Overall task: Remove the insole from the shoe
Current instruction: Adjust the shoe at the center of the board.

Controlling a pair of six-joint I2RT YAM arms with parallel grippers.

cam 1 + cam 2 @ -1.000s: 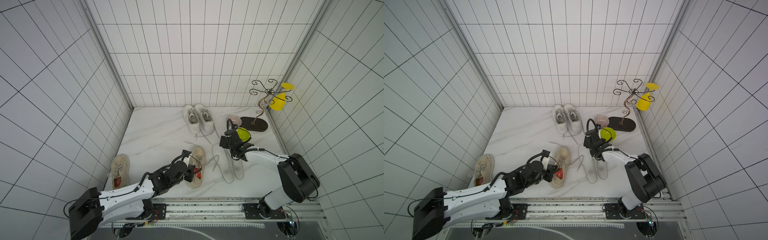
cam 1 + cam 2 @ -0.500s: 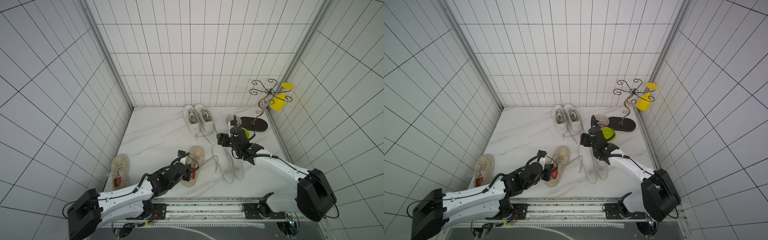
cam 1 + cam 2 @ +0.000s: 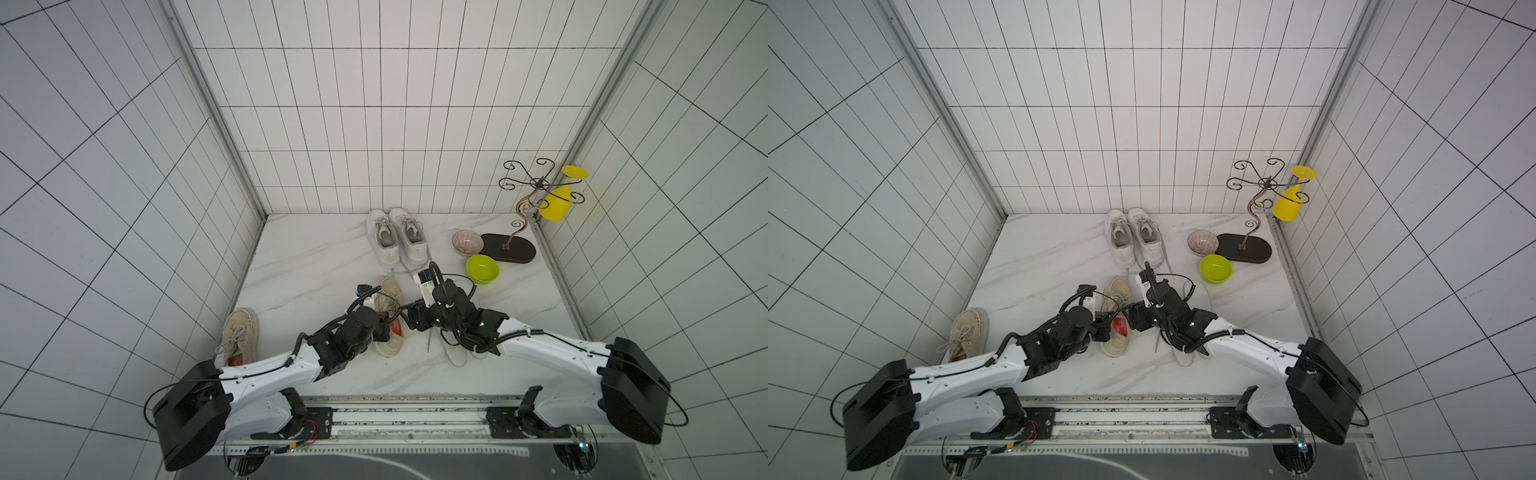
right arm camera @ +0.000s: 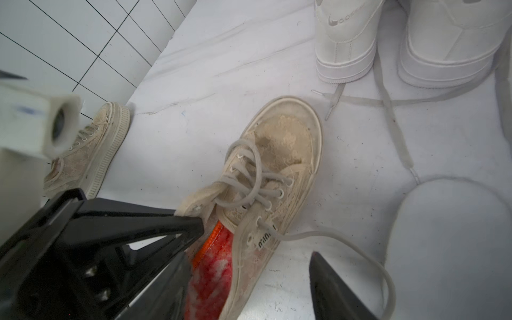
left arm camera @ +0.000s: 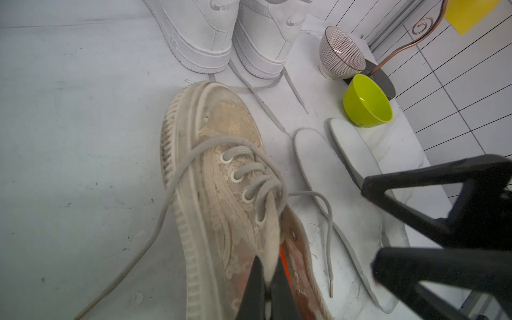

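Insole (image 4: 210, 271) is the red-orange one, sitting inside the beige lace shoe (image 3: 390, 291) near the front middle of the marble table (image 3: 311, 257). Only the heel end shows through the opening. Left gripper (image 5: 267, 266) is clamped tight on the shoe's left eyelet flap. Right gripper (image 4: 257, 238) comes in over the heel opening from the other side, jaws spread wide with nothing gripped. Can't tell if one of its fingertips actually touches the collar.

Off to the robot's left, close to the wall, lies a second beige shoe (image 3: 241, 332). Just beside the main shoe on the robot's right are two loose white insoles (image 5: 332, 194), flat and side by side.

Further back there's a green bowl (image 3: 482, 269), then a striped bowl (image 3: 466, 242) right beside the dark base of a curly metal stand (image 3: 507, 249). A yellow glass (image 3: 557, 205) hangs from one of its arms. A pair of white sneakers (image 3: 397, 239) sits side by side near the back wall, laces trailing forward.
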